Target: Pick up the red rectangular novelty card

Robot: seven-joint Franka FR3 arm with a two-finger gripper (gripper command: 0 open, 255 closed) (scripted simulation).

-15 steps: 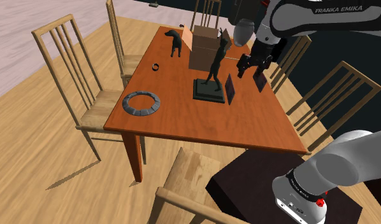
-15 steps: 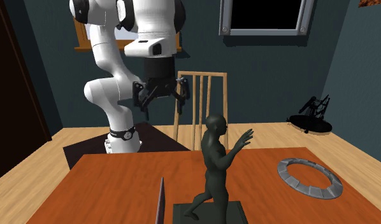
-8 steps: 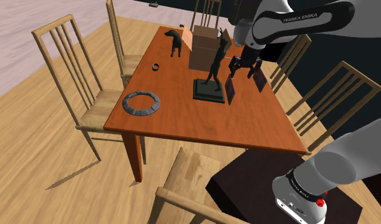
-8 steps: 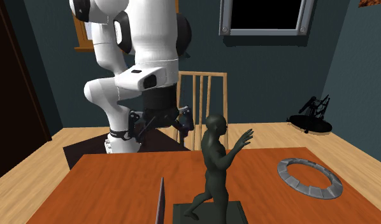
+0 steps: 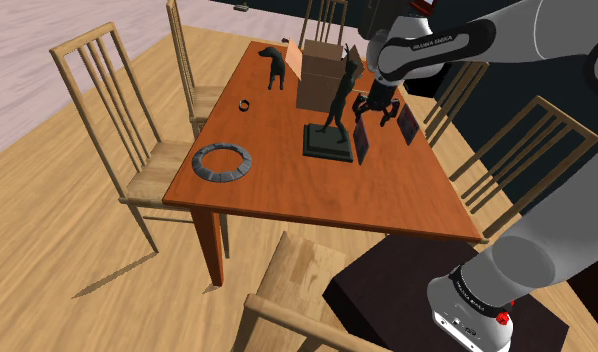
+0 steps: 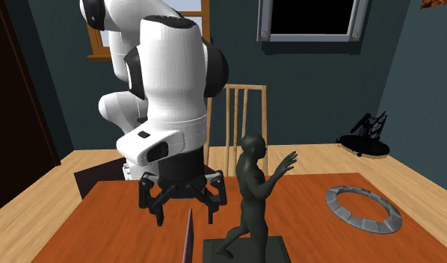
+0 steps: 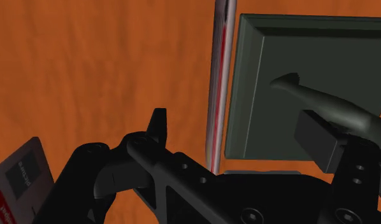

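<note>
The card (image 5: 362, 140) stands upright on its edge on the wooden table (image 5: 277, 170), close beside the dark statue's base (image 5: 327, 141). Edge-on it is thin and pale grey with a red stripe (image 7: 215, 83). In the second exterior view the card (image 6: 189, 235) rises just below my gripper (image 6: 185, 213). My gripper (image 5: 373, 108) hangs open right above the card's top edge, one finger on each side, touching nothing. Its fingertips (image 7: 158, 124) stand wide apart in the wrist view, where the gripper (image 7: 237, 135) looks down on the card and the base (image 7: 297, 83).
The dark human statue (image 6: 256, 187) stands right beside the card, arm raised. A second card (image 5: 408, 125) stands near the table's edge by the gripper. A cardboard box (image 5: 320, 75), a dog figurine (image 5: 275, 65), a grey ring (image 5: 222, 162) and several chairs surround the spot.
The arm has swung in over the table and lowered the open gripper from well above to just over the upright card. Nothing on the table has moved.
</note>
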